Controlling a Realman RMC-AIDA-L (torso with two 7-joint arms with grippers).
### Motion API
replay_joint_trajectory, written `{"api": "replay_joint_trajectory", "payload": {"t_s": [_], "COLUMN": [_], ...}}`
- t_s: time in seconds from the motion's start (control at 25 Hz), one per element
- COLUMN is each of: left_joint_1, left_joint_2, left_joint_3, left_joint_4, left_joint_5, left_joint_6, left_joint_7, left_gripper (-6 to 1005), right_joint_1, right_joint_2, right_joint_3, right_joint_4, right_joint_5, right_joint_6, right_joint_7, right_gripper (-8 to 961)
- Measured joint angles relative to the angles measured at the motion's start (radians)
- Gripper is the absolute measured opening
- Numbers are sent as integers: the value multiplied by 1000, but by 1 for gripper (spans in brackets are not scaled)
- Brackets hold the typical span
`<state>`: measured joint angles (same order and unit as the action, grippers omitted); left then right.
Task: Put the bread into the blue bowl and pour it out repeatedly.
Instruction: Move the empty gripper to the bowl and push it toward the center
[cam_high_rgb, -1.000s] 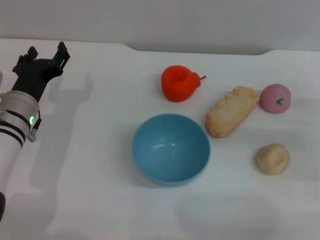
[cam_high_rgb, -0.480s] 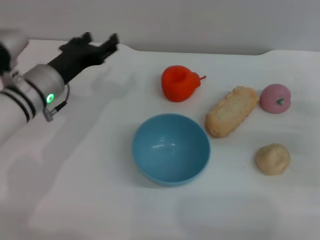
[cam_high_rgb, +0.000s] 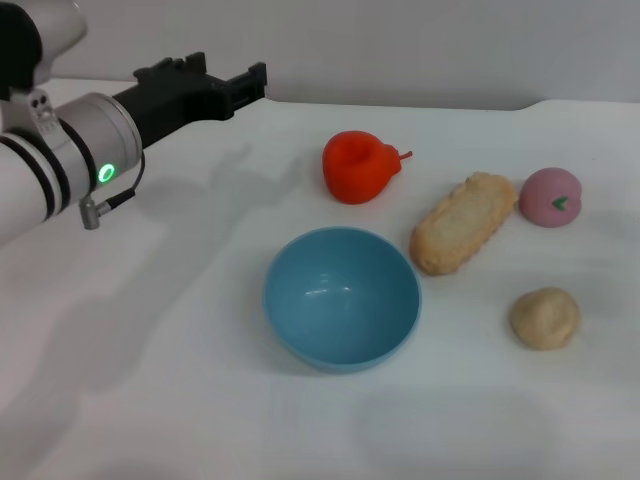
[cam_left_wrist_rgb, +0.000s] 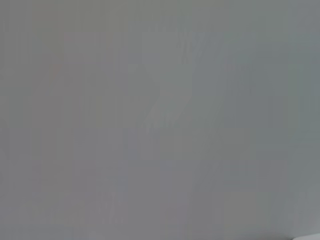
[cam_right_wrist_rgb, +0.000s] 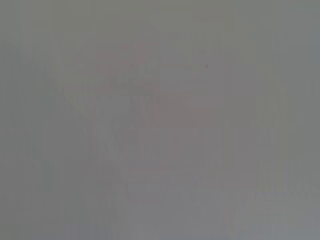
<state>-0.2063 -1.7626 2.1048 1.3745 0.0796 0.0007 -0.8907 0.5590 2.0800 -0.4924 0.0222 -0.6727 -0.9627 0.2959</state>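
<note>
The bread lies on the white table, plain tan face up, just right of the blue bowl and slanting away from it. The bowl stands upright and empty in the middle of the table. My left gripper is open and empty. It hangs in the air at the far left, pointing right, well away from bowl and bread. My right gripper is out of view. Both wrist views show only plain grey.
A red-orange fruit with a stem sits behind the bowl. A pink peach lies at the far right beside the bread's far end. A small round beige lump lies right of the bowl. The table's back edge runs behind them.
My left arm has swung up from the left edge and turned, so the gripper now points right over the far left of the table. The bowl, bread and other pieces have not moved.
</note>
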Motion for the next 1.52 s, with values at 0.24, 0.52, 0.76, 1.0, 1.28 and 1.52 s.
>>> {"api": "replay_joint_trajectory", "payload": {"t_s": [0.24, 0.52, 0.76, 1.0, 1.28, 1.52], "left_joint_1": [28, 0, -112, -195, -257, -300], "left_joint_2": [-28, -259, -292, -296, -297, -298], "left_joint_3": [20, -133, -219, -239, -249, -244], "left_joint_4": [234, 351, 366, 347, 198, 51], "left_joint_5": [-36, -221, -472, -488, -489, -489], "left_joint_6": [-363, -848, -1106, -1284, -1278, -1210], "left_joint_7": [190, 703, 890, 851, 807, 809], "left_gripper": [774, 774, 774, 773, 773, 773], "right_joint_1": [7, 9, 1, -2, -6, -13], "right_joint_2": [-3, -4, -5, -5, -4, -3], "right_joint_3": [0, 0, 0, -2, -3, -3], "right_joint_4": [-10, -17, -19, -19, -19, -19], "right_joint_5": [0, 1, 0, 0, -1, -1], "right_joint_6": [1, 1, 2, 2, 0, 0], "right_joint_7": [-2, -5, -26, -30, -31, -30], "right_gripper": [420, 420, 420, 421, 421, 421]}}
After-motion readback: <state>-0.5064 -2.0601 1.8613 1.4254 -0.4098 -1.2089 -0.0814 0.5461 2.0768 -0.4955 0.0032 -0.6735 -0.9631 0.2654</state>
